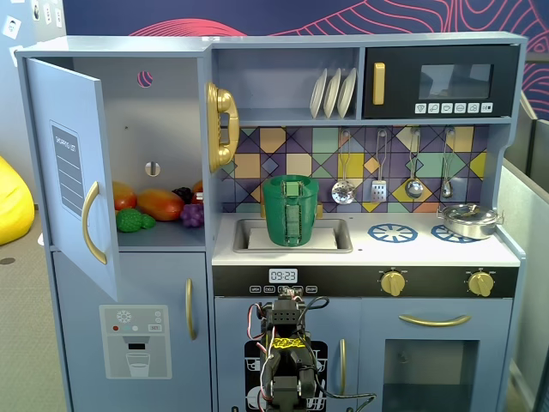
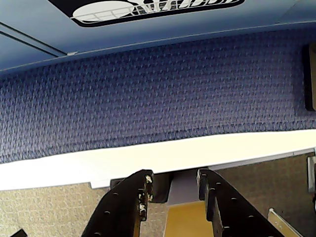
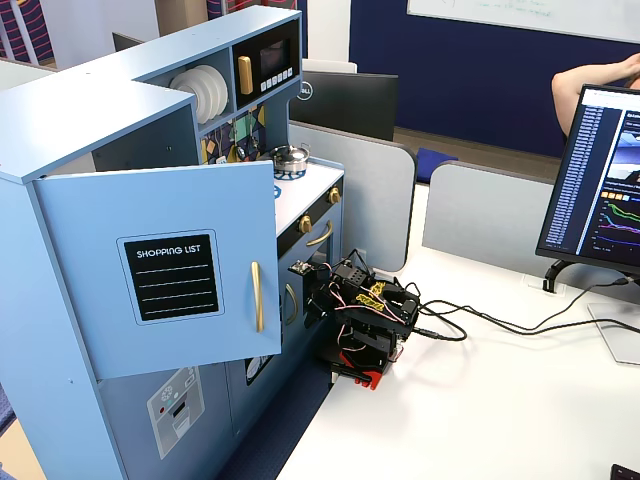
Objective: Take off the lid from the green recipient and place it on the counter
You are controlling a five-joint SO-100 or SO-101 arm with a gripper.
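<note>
In a fixed view the green recipient (image 1: 292, 215) stands upright in the recessed sink of the white counter (image 1: 429, 251). The lid (image 1: 290, 181) lies flat on its rim, seen edge-on. A lighter green strap handle faces the camera. The arm (image 1: 283, 352) is folded low in front of the kitchen's lower doors, well below the counter and apart from the pot. In the wrist view my gripper (image 2: 174, 180) is open and empty, with a gap between its black fingers (image 2: 143, 190), over the white table edge and blue carpet. In another fixed view the pot and lid are hidden behind the open door; the arm (image 3: 365, 315) sits on the table.
A steel pan (image 1: 467, 221) sits on the right burner ring. The fridge door (image 1: 73, 172) hangs open at left, with toy fruit (image 1: 159, 206) inside. Utensils (image 1: 377, 176) hang on the back wall above the counter. A monitor (image 3: 600, 180) and cables lie on the table.
</note>
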